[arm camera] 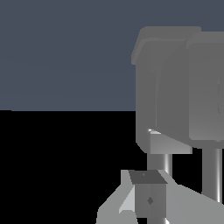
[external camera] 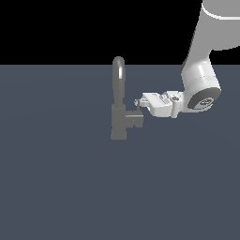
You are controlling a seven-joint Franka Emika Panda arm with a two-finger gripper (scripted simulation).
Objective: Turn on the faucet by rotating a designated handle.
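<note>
The faucet (external camera: 119,119) is a dark grey tap with a thick base and a tall arched spout, standing mid-scene in the exterior view. Its handle (external camera: 136,117) is a short stub on the side of the base facing the exterior view's right, with a thin lever pin (external camera: 138,108) rising from it. My gripper (external camera: 137,102) reaches in from that side, and its fingertips are at the top of the pin. The jaws look pressed together with nothing between them. In the wrist view the faucet's body (arm camera: 175,87) takes up the right part of the frame close up. The pin (arm camera: 160,164) shows just beyond my gripper (arm camera: 148,194).
The faucet stands on a flat blue-grey floor (external camera: 56,178). My white arm (external camera: 201,79) comes down from the exterior view's upper right. Nothing else is in sight.
</note>
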